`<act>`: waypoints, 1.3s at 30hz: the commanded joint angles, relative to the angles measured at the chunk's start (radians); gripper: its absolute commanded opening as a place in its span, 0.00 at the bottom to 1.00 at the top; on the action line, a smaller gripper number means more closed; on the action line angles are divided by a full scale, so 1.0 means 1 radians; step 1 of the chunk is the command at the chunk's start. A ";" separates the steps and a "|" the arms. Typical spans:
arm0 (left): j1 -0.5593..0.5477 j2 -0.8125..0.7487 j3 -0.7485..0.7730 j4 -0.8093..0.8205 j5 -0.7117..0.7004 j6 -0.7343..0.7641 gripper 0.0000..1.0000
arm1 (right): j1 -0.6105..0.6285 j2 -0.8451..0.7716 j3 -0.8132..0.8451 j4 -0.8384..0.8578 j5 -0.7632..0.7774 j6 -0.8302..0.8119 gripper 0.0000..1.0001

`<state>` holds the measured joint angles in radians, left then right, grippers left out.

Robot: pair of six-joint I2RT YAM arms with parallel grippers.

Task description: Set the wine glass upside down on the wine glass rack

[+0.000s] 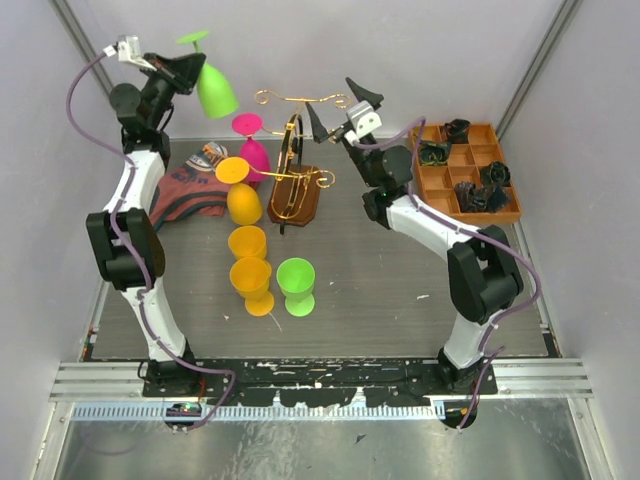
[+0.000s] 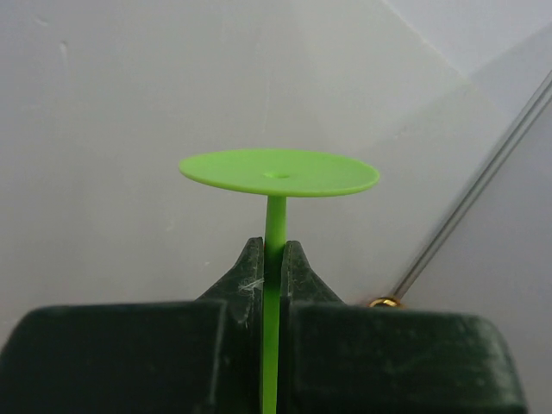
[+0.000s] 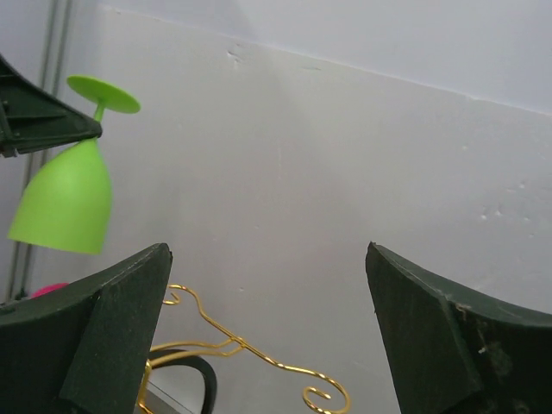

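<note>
We aim for the wine glass rack [image 1: 298, 196], in the middle of the table at the back. The green wine glass [image 1: 215, 90] is high at back left, bowl down, well apart from it. Our left gripper [image 2: 274, 250] is clamped on the stem [image 2: 275, 216]. The right gripper [image 1: 338, 105] stands wide open and holds nothing. We should slide the stem level between the wires of the upper scroll arm [image 1: 300, 98], with the foot [image 2: 279, 172] above them.

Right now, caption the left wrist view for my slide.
Left gripper shut on the stem of an upside-down green wine glass, foot uppermost.
</note>
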<state>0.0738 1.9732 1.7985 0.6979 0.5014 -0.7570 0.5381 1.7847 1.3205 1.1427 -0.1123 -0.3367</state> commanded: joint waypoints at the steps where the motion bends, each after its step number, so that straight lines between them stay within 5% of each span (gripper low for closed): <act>1: 0.002 0.051 -0.030 0.208 0.148 0.176 0.00 | -0.031 -0.099 -0.039 -0.027 0.032 -0.051 1.00; 13: -0.007 0.157 -0.113 0.372 0.234 0.361 0.00 | -0.075 -0.115 -0.046 -0.133 0.053 -0.098 1.00; 39: 0.031 0.096 -0.086 0.592 0.102 0.181 0.00 | -0.075 -0.067 -0.015 -0.156 0.057 -0.083 1.00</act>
<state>0.0883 2.1082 1.6943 1.2072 0.6624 -0.5259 0.4644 1.7241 1.2800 0.9443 -0.0696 -0.4309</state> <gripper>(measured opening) 0.057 0.999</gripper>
